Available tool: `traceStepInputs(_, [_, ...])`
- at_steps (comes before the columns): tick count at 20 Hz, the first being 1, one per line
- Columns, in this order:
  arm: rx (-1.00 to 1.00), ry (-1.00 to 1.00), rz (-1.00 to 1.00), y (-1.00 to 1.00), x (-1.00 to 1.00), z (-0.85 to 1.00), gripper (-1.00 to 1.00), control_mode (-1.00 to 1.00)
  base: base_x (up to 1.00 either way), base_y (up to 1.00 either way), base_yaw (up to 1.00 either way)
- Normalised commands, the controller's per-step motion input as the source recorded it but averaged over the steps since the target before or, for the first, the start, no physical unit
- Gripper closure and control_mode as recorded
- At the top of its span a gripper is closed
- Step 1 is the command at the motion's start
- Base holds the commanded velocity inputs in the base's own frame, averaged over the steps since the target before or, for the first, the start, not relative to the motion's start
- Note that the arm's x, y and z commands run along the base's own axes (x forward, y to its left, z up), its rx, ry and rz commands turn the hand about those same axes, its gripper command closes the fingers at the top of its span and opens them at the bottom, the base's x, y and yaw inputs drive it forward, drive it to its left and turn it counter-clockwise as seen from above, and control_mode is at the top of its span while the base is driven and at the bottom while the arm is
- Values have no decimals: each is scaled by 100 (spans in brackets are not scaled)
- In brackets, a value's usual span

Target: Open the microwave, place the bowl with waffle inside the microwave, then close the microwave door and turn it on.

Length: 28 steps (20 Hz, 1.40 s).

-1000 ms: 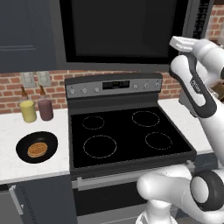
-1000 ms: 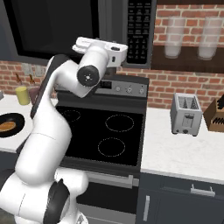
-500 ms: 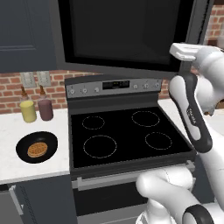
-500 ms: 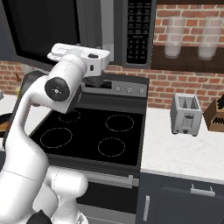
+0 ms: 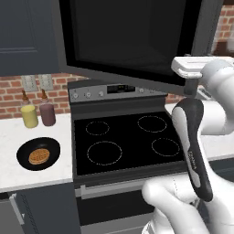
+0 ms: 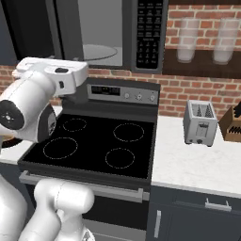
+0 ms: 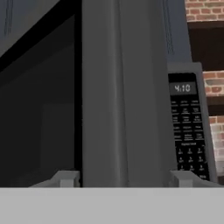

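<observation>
Gripper (image 7: 120,179) spread wide, gripping the swung-open microwave door's (image 7: 118,96) free edge; button panel (image 7: 188,127) just right; bowl (image 5: 38,153) far below-left.

Bowl (image 5: 38,154) on white counter (image 5: 32,173)

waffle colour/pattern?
Golden-orange, grid pattern; the waffle shows best in the left base view.

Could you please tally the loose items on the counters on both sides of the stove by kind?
Sauce bottles, one yellow and one dark red: 2
Shallow black bowl holding a golden waffle: 1
Silver toaster: 1
Wooden knife block: 1
Total: 5
</observation>
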Motion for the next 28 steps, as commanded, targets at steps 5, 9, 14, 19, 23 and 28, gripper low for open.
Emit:
traceStepInputs(5, [-17, 5, 0, 96, -97, 19, -100, -100, 0, 0, 0])
traceStepInputs(9, [-8, -8, 21, 40, -100, 0, -100, -100, 0, 0, 0])
traceStepInputs(14, [-2, -9, 19, 17, -100, 1, -100, -100, 0, 0, 0])
traceStepInputs(19, [1, -7, 1, -4, -100, 14, -100, -100, 0, 0, 0])
traceStepInputs(23, [17, 11, 0, -78, -40, 20, -100, -100, 0, 0, 0])
traceStepInputs(28, [27, 19, 12, -97, 43, 8, -100, -100, 0, 0, 0])
